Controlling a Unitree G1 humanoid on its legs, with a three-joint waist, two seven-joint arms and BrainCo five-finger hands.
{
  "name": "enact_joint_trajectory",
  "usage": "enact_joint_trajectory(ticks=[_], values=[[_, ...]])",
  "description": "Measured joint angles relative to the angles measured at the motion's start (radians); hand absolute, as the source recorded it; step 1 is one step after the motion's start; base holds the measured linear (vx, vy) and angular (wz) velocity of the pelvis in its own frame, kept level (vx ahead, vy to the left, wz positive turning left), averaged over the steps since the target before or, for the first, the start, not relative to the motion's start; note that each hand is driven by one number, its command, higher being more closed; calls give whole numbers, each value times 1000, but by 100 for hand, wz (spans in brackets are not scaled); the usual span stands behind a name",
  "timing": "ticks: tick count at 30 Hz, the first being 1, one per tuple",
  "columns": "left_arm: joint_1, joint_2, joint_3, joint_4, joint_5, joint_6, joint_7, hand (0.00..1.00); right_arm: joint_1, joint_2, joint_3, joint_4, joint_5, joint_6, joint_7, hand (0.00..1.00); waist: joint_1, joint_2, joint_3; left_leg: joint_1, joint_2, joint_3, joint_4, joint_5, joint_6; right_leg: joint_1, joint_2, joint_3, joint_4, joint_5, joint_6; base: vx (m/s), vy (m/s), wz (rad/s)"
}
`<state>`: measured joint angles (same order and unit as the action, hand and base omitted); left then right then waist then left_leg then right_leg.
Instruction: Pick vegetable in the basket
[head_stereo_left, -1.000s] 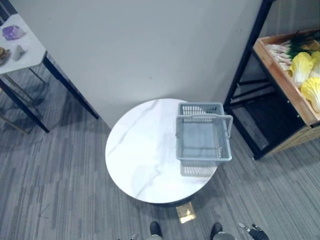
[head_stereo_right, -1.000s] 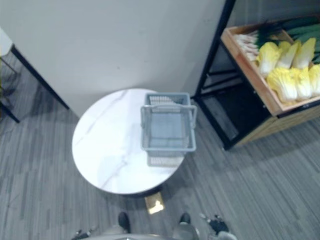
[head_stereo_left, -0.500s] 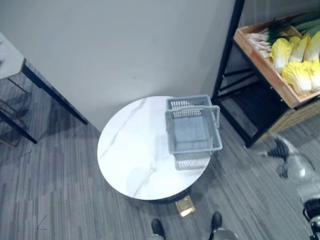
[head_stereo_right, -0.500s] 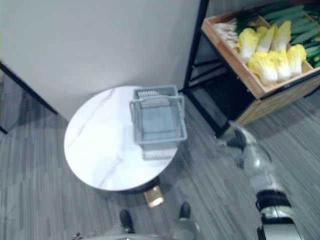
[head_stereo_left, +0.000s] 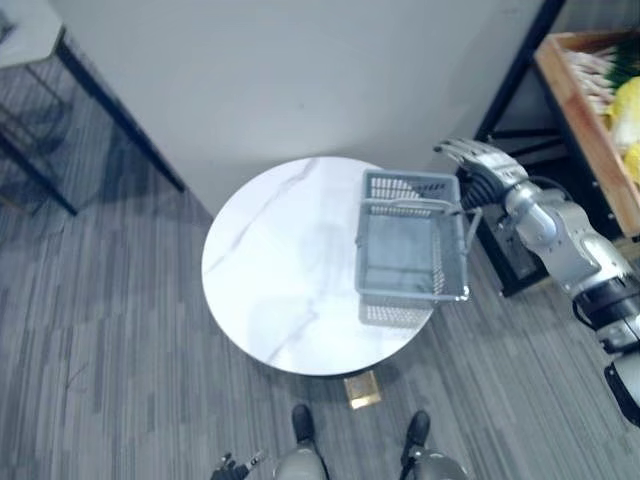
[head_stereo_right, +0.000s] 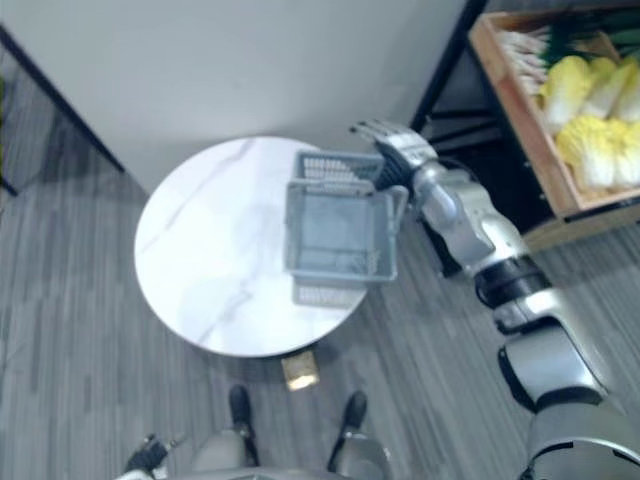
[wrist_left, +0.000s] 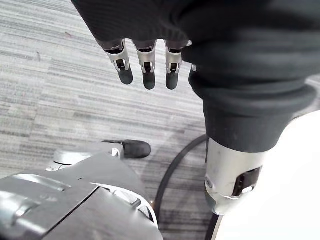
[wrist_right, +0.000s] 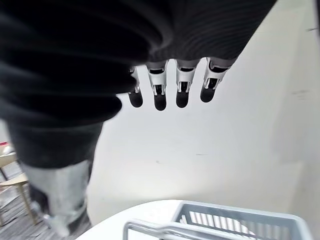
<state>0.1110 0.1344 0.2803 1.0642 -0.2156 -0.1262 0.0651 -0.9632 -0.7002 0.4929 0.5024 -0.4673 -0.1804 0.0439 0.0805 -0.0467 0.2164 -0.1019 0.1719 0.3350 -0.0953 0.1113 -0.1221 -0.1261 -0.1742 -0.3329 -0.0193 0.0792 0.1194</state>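
Note:
An empty grey plastic basket (head_stereo_left: 410, 250), handle raised, stands on the right side of a round white marble table (head_stereo_left: 280, 280). My right hand (head_stereo_left: 480, 165) reaches in from the right and hovers by the basket's far right corner, its fingers (wrist_right: 182, 87) straight and holding nothing. Yellow cabbages (head_stereo_right: 590, 120) and green onions (head_stereo_right: 530, 50) lie in a wooden crate (head_stereo_right: 515, 110) on the shelf to the right, beyond the hand. Near the floor at the bottom hangs my left hand (head_stereo_left: 232, 467), its fingers (wrist_left: 146, 65) relaxed and empty.
A black metal shelf frame (head_stereo_left: 510, 90) carries the crate just right of the table. A pale wall rises behind the table. A small side table (head_stereo_left: 30, 20) stands at the far left. A yellowish object (head_stereo_left: 362, 390) lies on the floor under the table's front edge.
The camera has shifted. My right arm has risen from low on the right and stretched forward, so the hand now hovers at the basket's far right corner. The basket has not moved on the table.

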Motion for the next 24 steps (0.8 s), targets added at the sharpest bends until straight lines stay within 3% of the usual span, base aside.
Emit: enact_joint_trajectory(ticks=[7, 24], values=[[-16, 4, -22, -11, 4, -1, 9, 0, -130, 120, 46, 162, -3, 3, 0, 0, 31, -13, 58, -32, -2, -27, -1, 13, 2, -15, -2, -21, 3, 0, 0, -6, -4, 10], [-75, 26, -89, -32, -2, -19, 39, 0, -238, 190, -65, 467, -36, 70, -51, 0, 40, -1, 137, -111, -2, -85, -1, 42, 4, -57, -2, -75, 7, 0, -1, 11, -2, 9]])
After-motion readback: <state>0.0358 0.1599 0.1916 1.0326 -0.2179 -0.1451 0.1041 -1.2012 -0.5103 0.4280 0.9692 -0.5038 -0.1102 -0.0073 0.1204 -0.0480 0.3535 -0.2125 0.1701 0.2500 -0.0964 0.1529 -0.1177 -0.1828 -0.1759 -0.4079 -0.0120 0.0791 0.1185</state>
